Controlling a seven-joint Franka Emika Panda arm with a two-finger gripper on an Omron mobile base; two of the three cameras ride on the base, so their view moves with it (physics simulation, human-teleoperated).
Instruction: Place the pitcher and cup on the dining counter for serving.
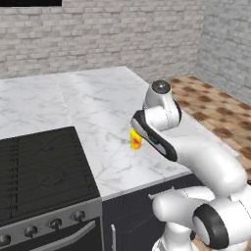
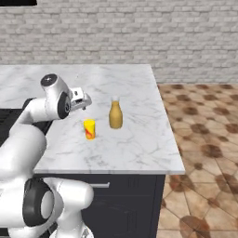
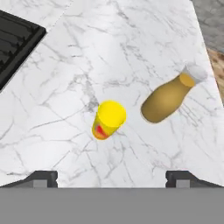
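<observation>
The small yellow cup [image 2: 89, 128] with red-orange markings stands upright on the white marble dining counter [image 2: 135, 144]. Just to its right and slightly farther back stands the mustard-yellow pitcher [image 2: 115, 115], upright and apart from the cup. My gripper [image 2: 82, 100] hangs above the counter, left of and higher than both, open with nothing between its fingers. From the hand, the cup [image 3: 108, 119] sits near centre and the pitcher [image 3: 166, 99] to its right, both beyond the widely spread fingertips [image 3: 43, 177]. In the left base view my arm hides the pitcher; the cup [image 1: 135, 138] peeks out beside the wrist.
A black cooktop [image 1: 39, 166] is set into the counter to the left of the cup, with knobs along its front. The counter's right edge drops to a brown tiled floor [image 2: 200, 139]. A grey brick wall [image 2: 139, 32] runs behind.
</observation>
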